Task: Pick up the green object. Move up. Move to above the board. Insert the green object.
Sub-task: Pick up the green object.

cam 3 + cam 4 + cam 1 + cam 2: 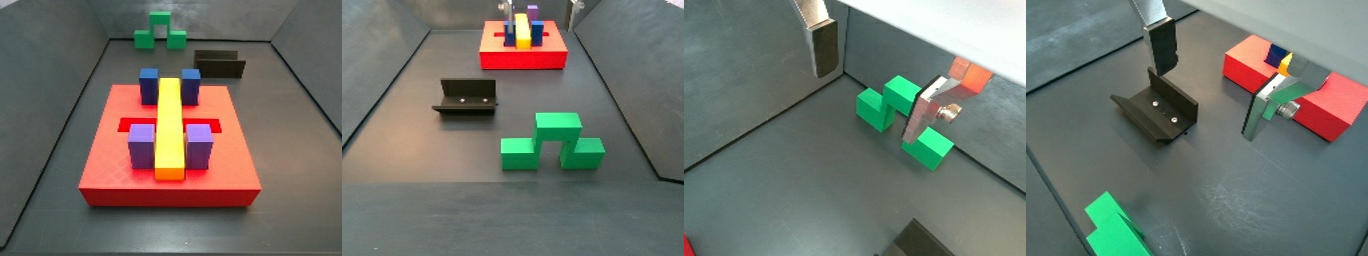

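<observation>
**Ana:** Wrist views first. What do the fingers look like?

**Ben:** Two flat silver plates with dark pads, one finger (822, 48) well apart from its partner, nothing between them. The gripper (871, 85) hangs spread wide above the dark grey floor (778, 190), clamped on nothing. It shows the same way in both wrist views (1213, 85).

**Ana:** And the bright green plastic piece, the bridge shape with a raised centre cube and two lower cubes?

**Ben:** The green object (551, 141) sits on the floor in a side view, centre cube toward twelve o'clock, the lower cubes at about eight and four o'clock of it. It lies well apart from the gripper. A wrist view catches it (898, 115) partly behind one finger plate; in a wrist view only a corner shows (1113, 228).

**Ana:** Where is the large flat red square slab?

**Ben:** The board (114, 170) fills the middle of a side view. A long yellow bar (170, 125) runs down its centre, two blue cubes (150, 85) flank the bar's far end and two purple cubes (142, 145) flank the near end. A recess (134, 125) crosses under the bar between the cube pairs.

**Ana:** From the board, where is the green object?

**Ben:** At twelve o'clock, far off by the back wall (159, 32). The dark L-shaped fixture (219, 64) stands at roughly one o'clock, between them and to the side. In a side view the fixture (468, 97) is at ten o'clock from the green object, apart from it.
</observation>
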### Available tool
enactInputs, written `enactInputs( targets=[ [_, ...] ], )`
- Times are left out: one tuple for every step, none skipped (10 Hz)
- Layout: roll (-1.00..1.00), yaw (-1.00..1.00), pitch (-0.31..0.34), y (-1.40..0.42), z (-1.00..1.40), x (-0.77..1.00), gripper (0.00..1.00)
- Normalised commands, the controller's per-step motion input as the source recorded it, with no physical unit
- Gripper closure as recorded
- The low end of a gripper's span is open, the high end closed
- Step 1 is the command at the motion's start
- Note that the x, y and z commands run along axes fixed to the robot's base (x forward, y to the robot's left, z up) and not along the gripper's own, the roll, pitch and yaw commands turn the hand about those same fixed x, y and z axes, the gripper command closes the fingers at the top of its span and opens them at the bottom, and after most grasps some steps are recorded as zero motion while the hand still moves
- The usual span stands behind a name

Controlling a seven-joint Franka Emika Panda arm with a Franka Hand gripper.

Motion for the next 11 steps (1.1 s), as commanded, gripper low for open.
enactInputs(
  targets=[
    [-0.01,0.0,0.039,0.0,-0.14,0.0,0.0],
    [-0.15,0.0,0.043,0.03,-0.18,0.0,0.0],
    [0.0,0.0,-0.004,0.0,-0.01,0.0,0.0],
    [0.0,0.0,-0.037,0.0,0.0,0.0,0.0],
    [-0.03,0.0,-0.029,0.19,0.0,-0.01,0.0],
    [0.0,0.0,0.023,0.36,0.23,0.12,0.0],
    [0.05,0.07,0.054,0.52,0.35,0.07,0.0],
    [0.09,0.14,0.057,0.63,0.29,0.01,0.0],
    [0.1,0.24,0.016,0.59,0.21,0.09,0.0],
    [0.13,0.3,0.053,0.53,0.19,0.29,0.0],
    [0.14,0.27,0.083,0.44,0.05,0.51,0.0]
  ],
)
